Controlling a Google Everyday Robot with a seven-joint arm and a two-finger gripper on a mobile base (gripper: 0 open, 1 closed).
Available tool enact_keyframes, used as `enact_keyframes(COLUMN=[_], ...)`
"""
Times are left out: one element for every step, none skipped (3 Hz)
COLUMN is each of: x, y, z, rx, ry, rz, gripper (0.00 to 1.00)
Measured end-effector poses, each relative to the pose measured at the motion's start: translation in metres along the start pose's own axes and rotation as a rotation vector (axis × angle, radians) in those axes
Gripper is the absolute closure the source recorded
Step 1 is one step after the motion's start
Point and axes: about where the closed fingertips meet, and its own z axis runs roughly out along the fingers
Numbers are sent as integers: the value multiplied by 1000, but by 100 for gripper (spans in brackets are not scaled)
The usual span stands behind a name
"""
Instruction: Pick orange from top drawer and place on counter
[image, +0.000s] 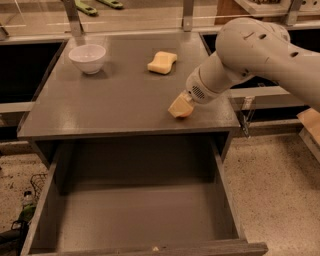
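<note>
Low over the counter (110, 100) hangs the gripper (181, 106), its fingers seemingly clenched on the orange (184, 113), of which only a tinted sliver shows. Just beyond the fingers lies a pale yellow sponge (162, 62); farther left of them stands a white bowl (87, 57). Below the fingers, the top drawer (140, 220) stands pulled out.
</note>
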Motion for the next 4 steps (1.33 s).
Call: enact_keyframes(x=[0, 0, 0, 0], y=[0, 0, 0, 0], z=[0, 0, 0, 0], rx=[0, 0, 0, 0], ry=[0, 0, 0, 0], rz=[0, 0, 0, 0], gripper=[84, 61, 38, 15])
